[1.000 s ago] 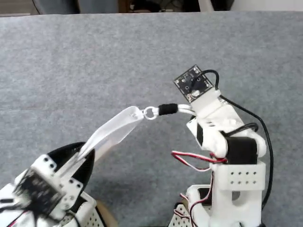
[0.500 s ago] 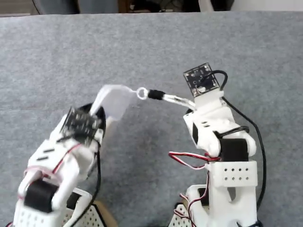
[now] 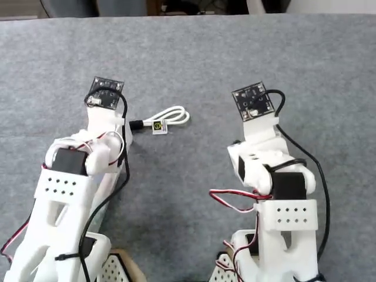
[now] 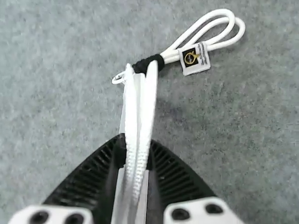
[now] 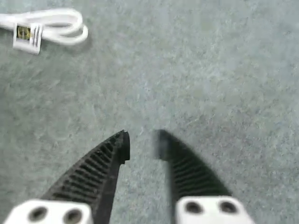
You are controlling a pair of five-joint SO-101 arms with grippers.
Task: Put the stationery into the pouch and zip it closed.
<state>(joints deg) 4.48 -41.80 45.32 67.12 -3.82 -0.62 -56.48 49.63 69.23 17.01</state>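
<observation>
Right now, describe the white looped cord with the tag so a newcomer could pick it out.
On the grey felt table, look just off the tip of the left gripper, clamped on a translucent white zip pouch. The white looped cord lies flat there, joined to the pouch's end by a black wrap. Its small white square tag with a yellow mark sets it apart.

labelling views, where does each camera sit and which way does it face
High: fixed above the table, looking down on both arms, cord between them.
Left wrist: on the left arm, looking down along the left claw, shut on the pouch.
Right wrist: on the right arm, looking down past the open right claw.
All share the cord.
</observation>
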